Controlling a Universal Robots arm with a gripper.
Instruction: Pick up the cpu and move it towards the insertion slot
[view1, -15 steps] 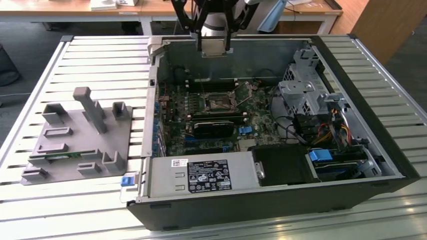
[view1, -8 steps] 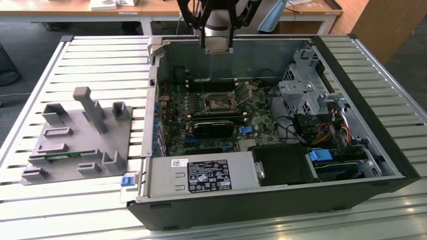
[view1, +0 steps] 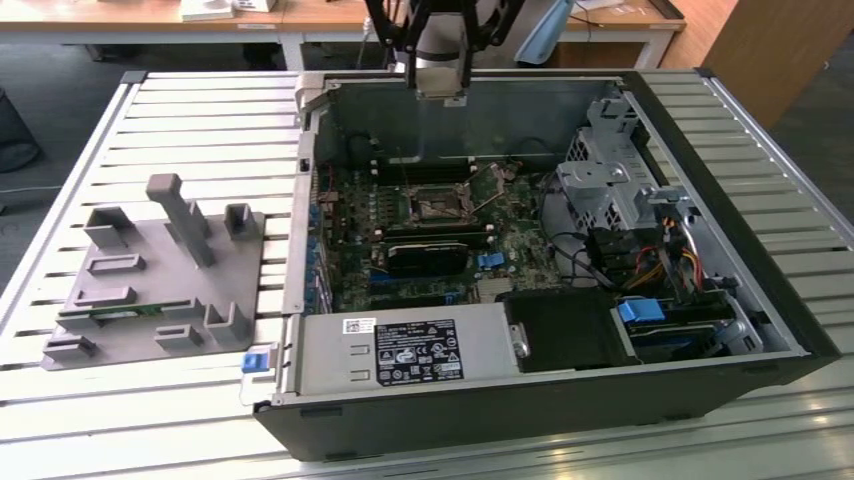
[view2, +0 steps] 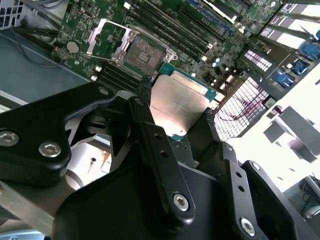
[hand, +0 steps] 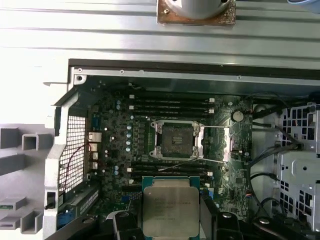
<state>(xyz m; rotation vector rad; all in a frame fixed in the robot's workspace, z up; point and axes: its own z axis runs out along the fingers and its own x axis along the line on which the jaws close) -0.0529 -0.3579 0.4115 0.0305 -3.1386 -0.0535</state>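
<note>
The cpu (view2: 181, 102) (hand: 171, 209), a flat square chip with a shiny silver top and a thin green rim, is clamped between the two black fingers (view2: 150, 135) of my gripper (view2: 178, 105) (hand: 171, 222). In the exterior view the gripper (view1: 442, 88) hangs above the far wall of the open computer case (view1: 747, 330). The insertion slot (view1: 438, 207) (view2: 141, 52) (hand: 176, 141) is a dark square socket on the green motherboard, with its silvery bracket swung open. The chip hovers well above the board, apart from the socket.
Black memory slots (hand: 170, 105) flank the socket. A silver power supply (view1: 400, 352) and a metal drive cage (view1: 607, 190) with cables stand inside the case. On the slatted table (view1: 200, 110), a grey fixture (view1: 154, 280) sits at the exterior view's left.
</note>
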